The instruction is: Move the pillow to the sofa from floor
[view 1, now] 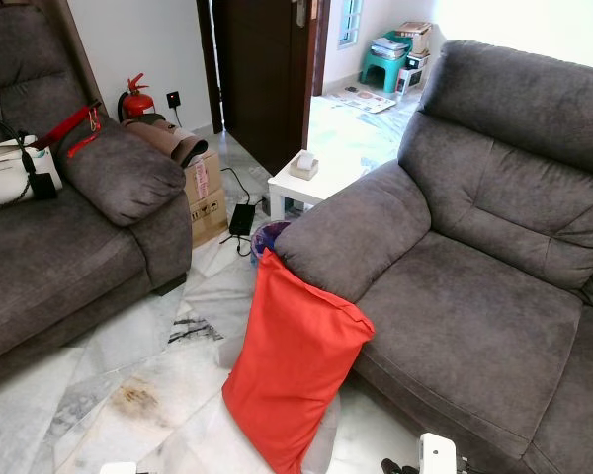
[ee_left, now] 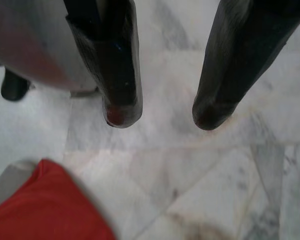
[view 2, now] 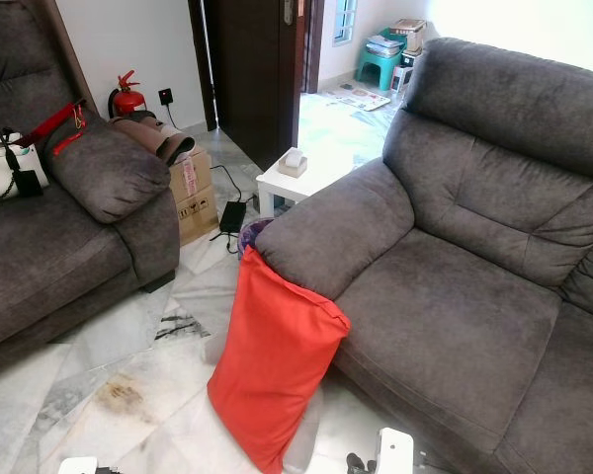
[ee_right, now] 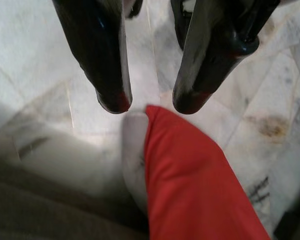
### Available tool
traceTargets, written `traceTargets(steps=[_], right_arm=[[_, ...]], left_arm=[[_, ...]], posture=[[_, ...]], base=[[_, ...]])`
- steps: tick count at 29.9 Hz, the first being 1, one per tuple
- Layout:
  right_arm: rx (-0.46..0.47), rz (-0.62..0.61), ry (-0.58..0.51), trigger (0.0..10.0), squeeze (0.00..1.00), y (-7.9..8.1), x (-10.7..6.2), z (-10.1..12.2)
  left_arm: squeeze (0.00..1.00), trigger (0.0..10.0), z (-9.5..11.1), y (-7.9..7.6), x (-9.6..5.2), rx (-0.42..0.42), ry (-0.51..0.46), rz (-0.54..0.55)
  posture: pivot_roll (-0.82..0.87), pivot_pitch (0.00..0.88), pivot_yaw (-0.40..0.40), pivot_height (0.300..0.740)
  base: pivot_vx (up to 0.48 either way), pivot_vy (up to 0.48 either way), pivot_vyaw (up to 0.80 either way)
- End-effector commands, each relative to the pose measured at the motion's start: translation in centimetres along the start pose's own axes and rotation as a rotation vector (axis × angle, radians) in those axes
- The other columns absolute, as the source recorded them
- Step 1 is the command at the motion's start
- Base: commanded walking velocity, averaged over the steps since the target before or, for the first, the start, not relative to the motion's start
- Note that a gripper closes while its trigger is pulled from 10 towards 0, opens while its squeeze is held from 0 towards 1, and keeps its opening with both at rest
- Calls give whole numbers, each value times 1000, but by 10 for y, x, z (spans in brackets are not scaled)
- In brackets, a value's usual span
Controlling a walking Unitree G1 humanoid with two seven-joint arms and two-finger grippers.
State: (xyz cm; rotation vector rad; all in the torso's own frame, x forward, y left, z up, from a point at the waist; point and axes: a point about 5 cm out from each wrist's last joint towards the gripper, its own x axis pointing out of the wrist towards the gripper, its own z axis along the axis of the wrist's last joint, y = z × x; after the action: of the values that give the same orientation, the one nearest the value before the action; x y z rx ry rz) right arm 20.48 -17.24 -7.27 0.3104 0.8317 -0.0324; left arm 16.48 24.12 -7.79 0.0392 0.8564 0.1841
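A red pillow (view 1: 292, 370) stands on its edge on the marble floor (view 1: 128, 385), leaning against the arm of the grey sofa (view 1: 474, 296) on my right. The pillow's top rests against the front of that armrest (view 1: 351, 232). In the left wrist view my left gripper (ee_left: 162, 112) hangs open above bare tiles, with a corner of the red pillow (ee_left: 50, 210) below it. In the right wrist view my right gripper (ee_right: 150, 102) is open just above the pillow's lower corner, without touching it.
A second grey sofa (view 1: 69, 227) stands at the left with a white bag (view 1: 15, 168) on it. Between the sofas lie a cardboard box (view 1: 206, 197), a black power adapter (view 1: 242, 217) with its cable, and a white side table (view 1: 306, 188). An open doorway (view 1: 361, 59) is behind.
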Motion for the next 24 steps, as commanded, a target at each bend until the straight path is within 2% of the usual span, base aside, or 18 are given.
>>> traceTargets(steps=[1, 3, 7, 11, 12, 13, 14, 15, 17, 22, 24], right_arm=[[-34, 32, -72, 10000, 0, 5, 3, 17], [-45, 52, -122, 10000, 0, 7, 4, 27], [-24, 113, -329, 10000, 0, 14, 3, 67], [-4, 105, -462, 10000, 0, 16, -1, 91], [0, 106, -479, 10000, 0, 16, -1, 93], [2, 119, -507, 10000, 0, 18, -2, 98], [-3, 137, -534, 10000, 0, 21, -3, 102], [-11, 146, -547, 10000, 0, 23, -4, 104], [-19, 173, -586, 10000, 0, 27, -7, 107], [-29, 192, -612, 10000, 0, 29, -9, 107], [-22, 172, -633, 10000, 0, 26, -12, 105]], left_arm=[[0, 10000, 1, 0, -1, 16, -38, -3], [0, 10000, 3, -1, -1, 22, -67, -11], [0, 10000, 10, -3, -3, 14, -166, -33], [0, 10000, 13, -2, -5, 26, -218, -35], [0, 10000, 24, -5, -4, 33, -264, -42], [0, 10000, 75, -16, 1, 48, -443, -61], [0, 10000, 136, -30, -4, 76, -662, -70], [0, 10000, 148, -30, -8, 95, -717, -59], [0, 10000, 160, -28, -20, 136, -820, -46], [0, 10000, 164, -30, -31, 145, -892, -61], [0, 10000, 162, -32, -41, 141, -920, -96]], posture=[[128, 90, -37, 740], [115, 94, -38, 740], [70, 88, -20, 740], [64, 85, -5, 740], [62, 83, -1, 740], [62, 83, -1, 740], [57, 82, 1, 740], [56, 80, 2, 740], [51, 72, 8, 740], [54, 68, 13, 740], [56, 55, 18, 740]], base=[[0, 0, 0], [0, 0, 0], [0, 0, 0], [0, 0, 0], [0, 0, 0], [0, 0, 0], [0, 0, 0], [0, 0, 0], [0, 0, 0], [0, 0, 0], [0, 0, 0]])
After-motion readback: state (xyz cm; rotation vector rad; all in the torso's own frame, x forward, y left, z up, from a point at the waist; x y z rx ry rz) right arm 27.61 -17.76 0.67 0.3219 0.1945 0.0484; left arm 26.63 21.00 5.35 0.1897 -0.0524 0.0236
